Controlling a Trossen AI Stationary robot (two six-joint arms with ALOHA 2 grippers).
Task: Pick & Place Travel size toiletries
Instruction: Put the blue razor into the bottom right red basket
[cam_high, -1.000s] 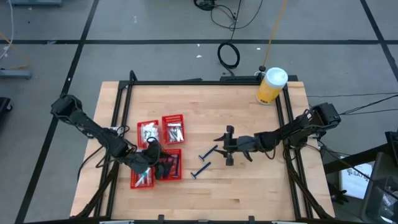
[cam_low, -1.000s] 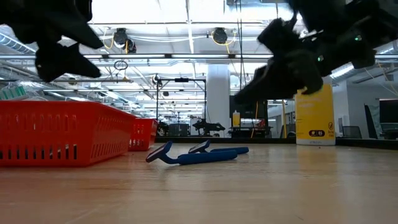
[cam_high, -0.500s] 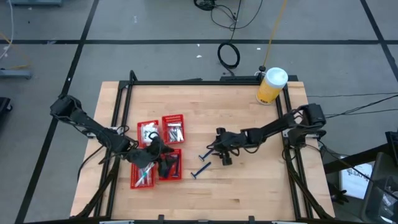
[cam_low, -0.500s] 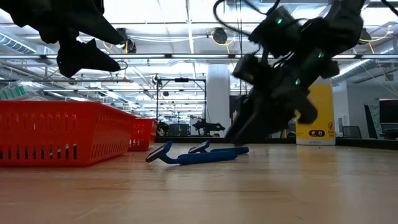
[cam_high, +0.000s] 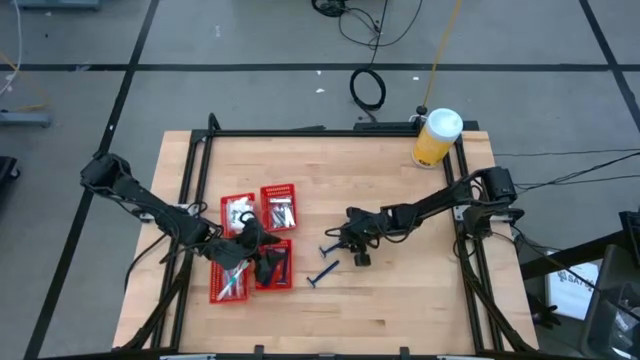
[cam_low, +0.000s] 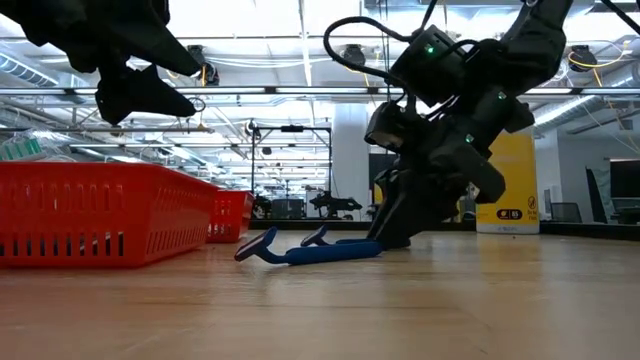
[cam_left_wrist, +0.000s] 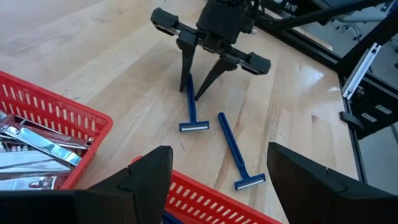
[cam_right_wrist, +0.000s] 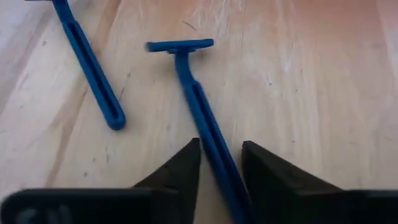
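The right gripper (cam_left_wrist: 198, 84), fingers narrowing astride one razor (cam_right_wrist: 202, 118) at table centre, is set to pinch it; the left gripper (cam_high: 252, 244), half-open and empty, waits above the baskets (cam_high: 278, 207) at 9 o'clock.

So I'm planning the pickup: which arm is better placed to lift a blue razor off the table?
Right. The right gripper already straddles one blue plastic razor handle; the left gripper hovers over the red baskets.
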